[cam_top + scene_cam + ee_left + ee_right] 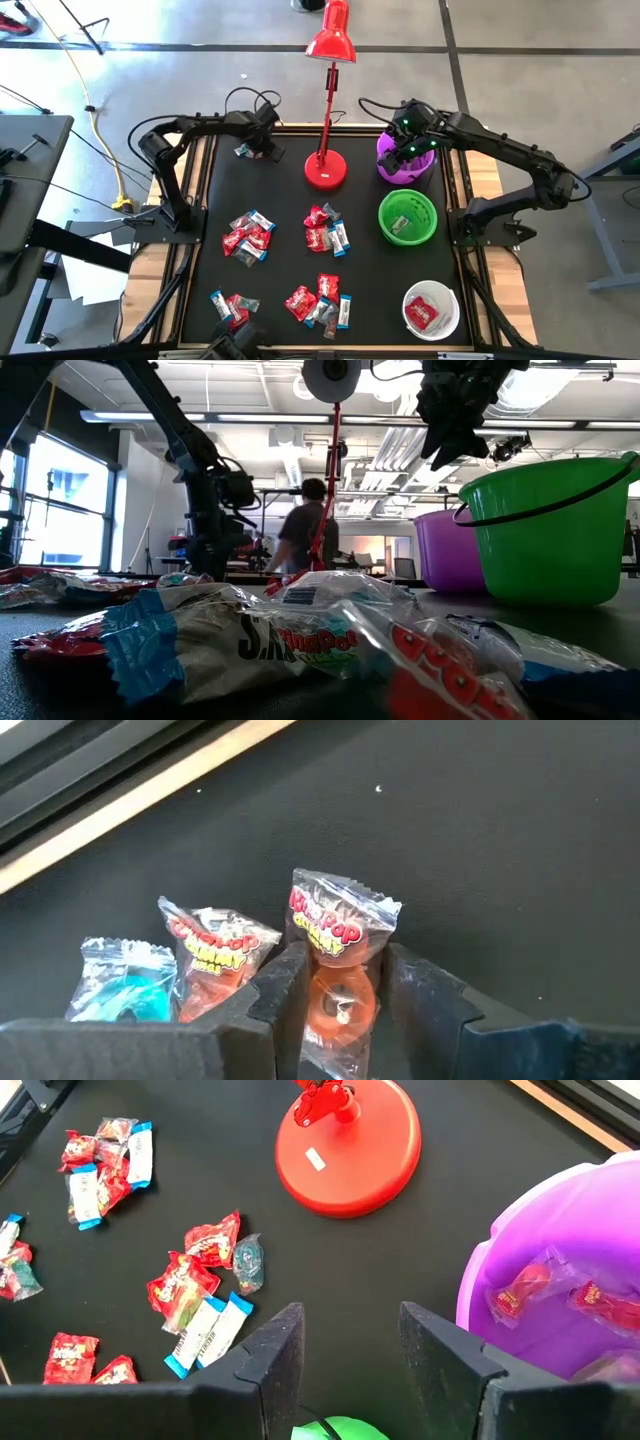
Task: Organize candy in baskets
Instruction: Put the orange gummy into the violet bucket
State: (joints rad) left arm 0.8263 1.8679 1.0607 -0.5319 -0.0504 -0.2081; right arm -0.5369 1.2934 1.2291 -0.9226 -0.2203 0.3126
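Three clear-wrapped candies lie flat on the black mat at the far left: a blue one (120,985), an orange one (215,955) and another orange one (340,920). My left gripper (345,1010) (258,148) points down, open, with its fingers on either side of that last candy. My right gripper (350,1350) (410,140) hangs open and empty above the purple basket (560,1280), which holds a few candies. The green basket (407,217) and the white basket (431,310) stand along the right side. Piles of candy (248,235) (325,230) (320,300) lie mid-table. My left gripper comes from above, pointing down, with one finger (285,985) on each side of the orange candy's wrapper (345,935). The candy lies flat on the mat. Whether the fingers touch the wrapper, I cannot tell.
A red desk lamp stands with its round base (325,170) at the far middle, between the two grippers. A small candy pile (232,305) lies near the front left. The table's wooden rim (120,810) runs just beyond the left gripper. A person (310,525) stands in the room behind.
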